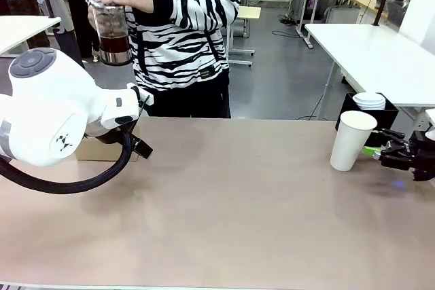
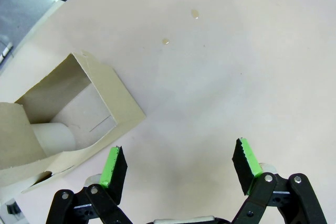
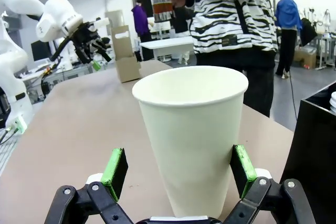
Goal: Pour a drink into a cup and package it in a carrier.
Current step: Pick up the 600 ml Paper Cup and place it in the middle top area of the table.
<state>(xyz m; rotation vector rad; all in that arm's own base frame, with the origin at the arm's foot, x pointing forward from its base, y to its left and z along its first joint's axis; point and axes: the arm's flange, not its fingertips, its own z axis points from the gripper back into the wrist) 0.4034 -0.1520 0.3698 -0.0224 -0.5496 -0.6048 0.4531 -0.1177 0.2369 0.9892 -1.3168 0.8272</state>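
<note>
From the front, the cup [image 1: 353, 140] stood upright at the worktop's [image 1: 238, 202] right end, just beside the released right pincer [image 1: 375, 153]; the left wrist view had the left pincer [image 2: 178, 165] gaping beside the carrier [image 2: 79, 111]; the right wrist view set the cup dead ahead between spread pads [image 3: 116, 167].

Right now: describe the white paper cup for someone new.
On the beige table's right end, before the black box of white lids, stands a tall tapered white paper cup beside the right gripper. Unlike the flat stacked lids, it stands upright and open-topped.
</note>
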